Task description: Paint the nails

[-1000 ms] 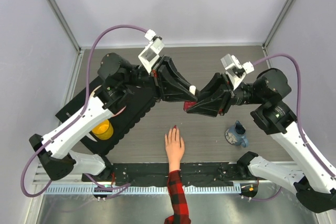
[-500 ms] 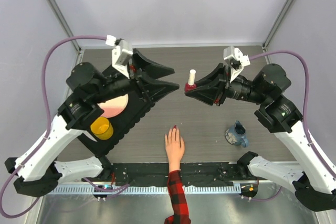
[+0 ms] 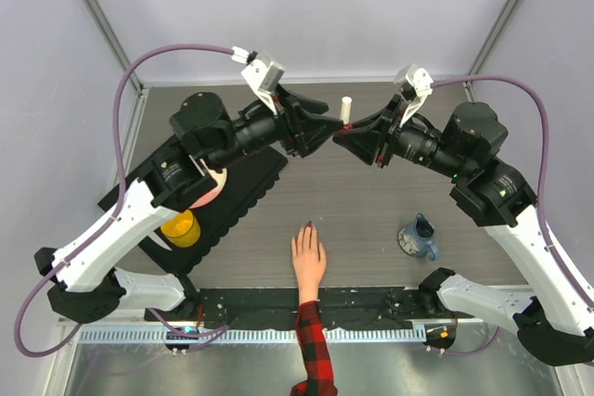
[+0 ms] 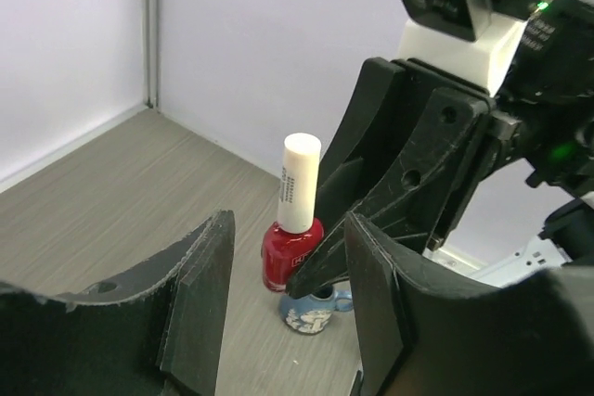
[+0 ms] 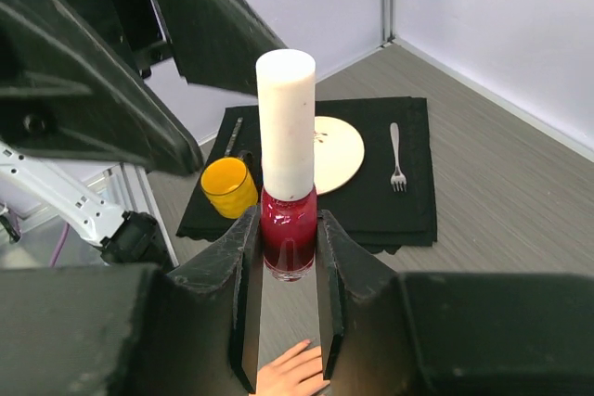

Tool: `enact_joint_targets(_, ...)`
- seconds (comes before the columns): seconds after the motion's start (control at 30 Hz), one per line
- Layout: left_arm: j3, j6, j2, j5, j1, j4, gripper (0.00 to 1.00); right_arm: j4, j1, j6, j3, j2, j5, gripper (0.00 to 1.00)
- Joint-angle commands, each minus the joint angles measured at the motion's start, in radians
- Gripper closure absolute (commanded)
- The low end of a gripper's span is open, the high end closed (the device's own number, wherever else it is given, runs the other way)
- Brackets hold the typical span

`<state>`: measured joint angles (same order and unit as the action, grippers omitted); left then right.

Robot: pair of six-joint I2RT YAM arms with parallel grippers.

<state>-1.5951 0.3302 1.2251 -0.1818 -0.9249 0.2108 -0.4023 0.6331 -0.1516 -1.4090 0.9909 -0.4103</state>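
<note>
My right gripper [image 3: 347, 135] is shut on a small red polish bottle [image 5: 289, 234] with a white cap [image 3: 345, 107] and holds it upright in the air. My left gripper [image 3: 325, 127] is open, its jaws facing the bottle [image 4: 291, 255] from close by without touching it. The pale hand [image 3: 308, 255] with the red-and-black plaid sleeve [image 3: 314, 350] lies flat on the table near the front. One nail [image 3: 307, 225] looks red; the other nails are too small to tell. The fingers [image 5: 292, 373] show below the bottle in the right wrist view.
A blue mug [image 3: 418, 238] stands at the right, also in the left wrist view [image 4: 309, 311]. A black mat [image 3: 251, 194] at the left holds a yellow cup [image 3: 181, 227], a pale plate [image 5: 339, 141] and a fork [image 5: 396, 157]. Grey walls enclose the table.
My left gripper swung away to the left and opened, then came back close to the bottle. My right gripper has carried the bottle toward the far side.
</note>
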Motion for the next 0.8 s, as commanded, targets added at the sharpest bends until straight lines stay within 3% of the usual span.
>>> enact_joint_targets(0.0,-0.107,-0.088,0.034,0.175,-0.087,0.047,0.46,0.003,-0.001,0.017,-0.056,-0.011,0.045,0.99)
enact_joint_targets(0.47,-0.164,-0.108,0.149,0.251,-0.137,0.048,0.58,0.000,-0.001,0.006,-0.053,-0.026,0.031,0.99)
enact_joint_targets(0.57,-0.164,-0.109,0.154,0.228,-0.137,0.056,0.78,-0.001,-0.001,0.009,-0.053,-0.032,0.024,0.99)
enact_joint_targets(0.6,-0.164,-0.112,0.154,0.205,-0.137,0.058,0.94,-0.001,-0.001,0.010,-0.051,-0.034,0.021,0.99)
enact_joint_targets(0.63,-0.164,-0.120,0.154,0.133,-0.137,0.059,1.00,-0.001,-0.001,0.014,-0.050,-0.038,0.012,0.99)
enact_joint_targets(0.7,-0.151,-0.126,0.143,-0.003,-0.124,0.049,1.00,0.011,-0.001,0.027,-0.038,-0.046,-0.060,0.99)
enact_joint_targets(0.73,-0.143,-0.103,0.142,-0.312,-0.108,0.030,1.00,0.022,-0.001,0.030,-0.031,-0.058,-0.109,0.99)
enact_joint_targets(0.77,-0.137,-0.059,0.146,-0.504,-0.050,-0.003,1.00,0.037,-0.001,0.030,-0.010,-0.066,-0.256,0.99)
